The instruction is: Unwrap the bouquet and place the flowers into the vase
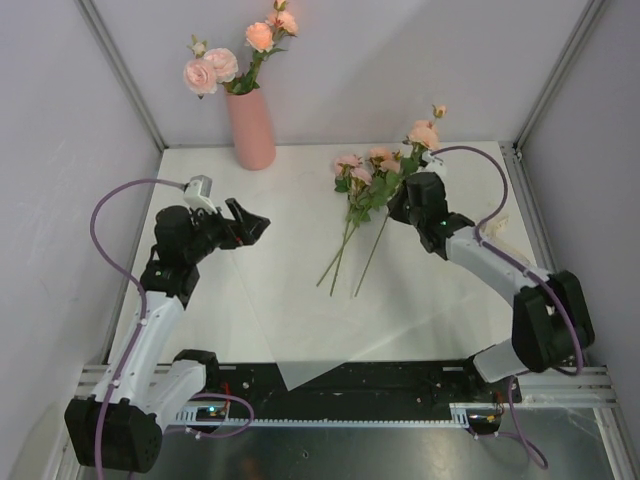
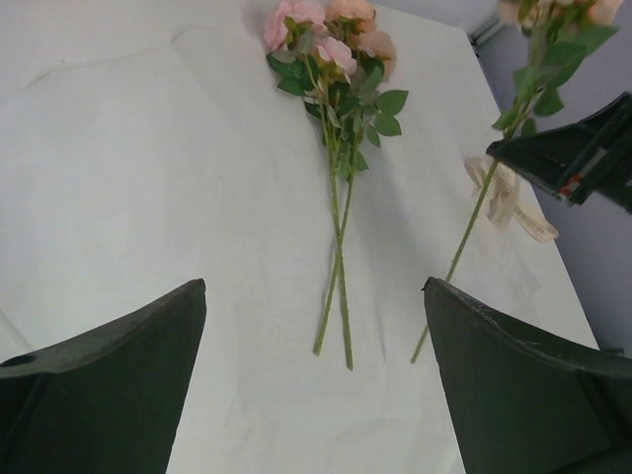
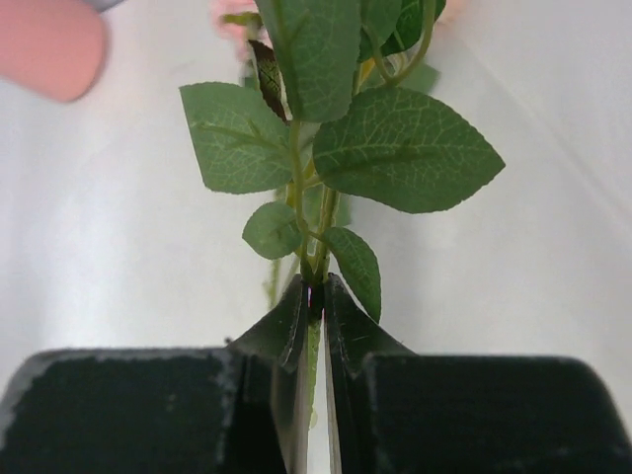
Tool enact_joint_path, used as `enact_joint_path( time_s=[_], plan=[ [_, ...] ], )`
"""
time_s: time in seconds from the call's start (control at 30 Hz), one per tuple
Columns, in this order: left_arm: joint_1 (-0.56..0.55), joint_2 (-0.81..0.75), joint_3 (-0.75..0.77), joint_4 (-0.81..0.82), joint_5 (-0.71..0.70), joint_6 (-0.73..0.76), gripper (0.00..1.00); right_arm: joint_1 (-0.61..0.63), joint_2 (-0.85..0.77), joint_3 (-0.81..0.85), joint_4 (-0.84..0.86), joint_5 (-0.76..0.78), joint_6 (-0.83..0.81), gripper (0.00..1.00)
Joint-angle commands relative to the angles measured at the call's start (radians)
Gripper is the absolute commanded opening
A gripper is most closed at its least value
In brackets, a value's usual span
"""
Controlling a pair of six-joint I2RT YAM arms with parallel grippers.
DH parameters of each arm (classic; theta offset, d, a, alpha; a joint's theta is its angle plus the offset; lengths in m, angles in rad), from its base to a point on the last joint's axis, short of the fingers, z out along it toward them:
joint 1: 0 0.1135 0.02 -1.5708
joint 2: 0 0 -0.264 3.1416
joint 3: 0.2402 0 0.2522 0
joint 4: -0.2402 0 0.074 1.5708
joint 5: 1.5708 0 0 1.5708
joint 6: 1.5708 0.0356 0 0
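Salmon-pink vase (image 1: 251, 130) upright at the back of the table (image 1: 300, 165), already with a few pale pink roses (image 1: 212, 70) and green leaves in its mouth. To the right of the vase, well apart from it, two more of the flowers (image 1: 352, 205) flat on the white surface, stems crossing each other, heads toward the back wall. Just beyond those, further from the vase, right gripper (image 3: 316, 296) clamped tight on a single leafy stem (image 3: 296, 188), fingers pinched together just below a cluster of leaves. Bloom (image 1: 424, 134) raised above that gripper, lower end of the stem slanting down toward the table. In front of the vase, nearer the arm bases, left gripper (image 1: 246, 222) with jaws spread wide, nothing between them, aimed across at the lying stems. Translucent paper sheet (image 1: 300, 320) spread flat in front of the vase. Cream ribbon (image 2: 509, 197) loose on the table on the side away from the vase, beyond the held stem.
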Motion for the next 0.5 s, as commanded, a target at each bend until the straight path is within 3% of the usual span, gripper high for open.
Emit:
enact_joint_path(
  time_s=[0.0,0.13,0.2,0.33,0.47],
  plan=[
    [-0.016,0.033,0.033,0.01,0.118,-0.01,0.93,0.012,-0.128,0.053,0.004,-0.228,-0.184,0.0],
    [-0.052,0.094,0.052,0.077,0.284,-0.058,0.86,0.036,-0.194,0.038,0.069,-0.536,-0.203,0.0],
    [-0.088,0.129,0.072,0.103,0.355,-0.079,0.82,0.059,-0.218,0.028,0.112,-0.621,-0.189,0.0],
    [-0.17,0.168,0.116,0.113,0.424,-0.078,0.73,0.111,-0.239,0.018,0.206,-0.71,-0.14,0.0],
    [-0.234,0.133,0.127,0.155,0.394,-0.088,0.72,0.161,-0.233,0.01,0.278,-0.737,-0.087,0.0]
  ],
)
